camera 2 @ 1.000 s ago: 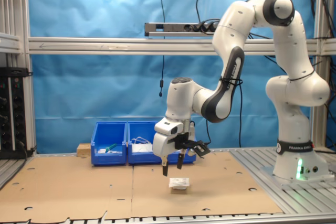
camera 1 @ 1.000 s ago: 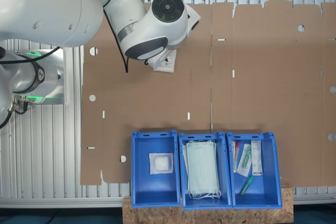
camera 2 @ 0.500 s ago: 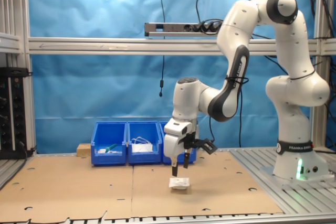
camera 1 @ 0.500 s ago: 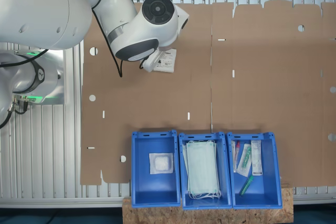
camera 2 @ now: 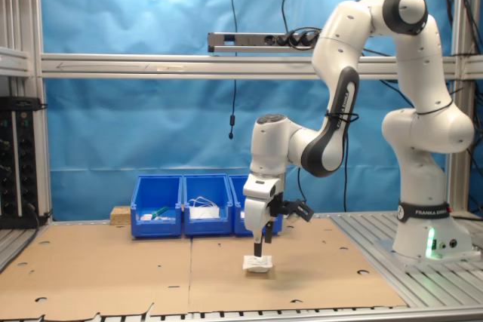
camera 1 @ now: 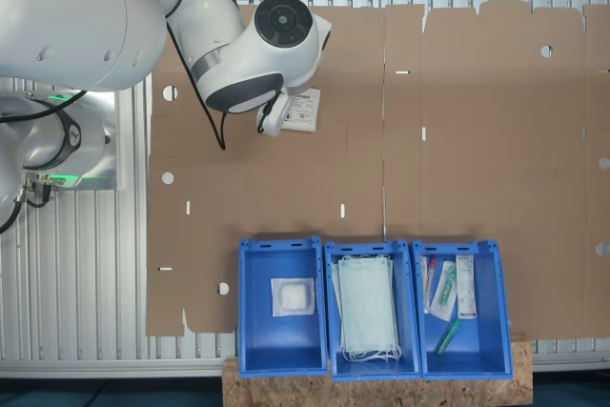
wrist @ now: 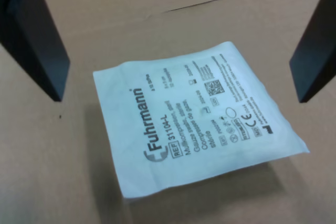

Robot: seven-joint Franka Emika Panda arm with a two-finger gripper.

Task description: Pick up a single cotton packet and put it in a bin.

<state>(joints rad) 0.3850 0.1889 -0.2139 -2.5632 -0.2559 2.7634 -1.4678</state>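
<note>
Gripper [wrist: 176, 51] is held wide open and empty over the cotton packet [wrist: 197, 124], which lies flat on the cardboard [wrist: 157, 3] — thin edges may be missed, or several layers pinched.

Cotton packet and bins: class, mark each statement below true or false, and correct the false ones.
1. The cotton packet lies on the cardboard between the open fingers of the tool. True.
2. The packet is already inside a bin. False: it lies on the cardboard, far from the bins.
3. Three blue bins stand in a row. True.
4. The middle bin holds slim wrapped instruments. False: it holds pale green masks.
5. The tool is shut on the packet. False: the fingers stand apart.
</note>
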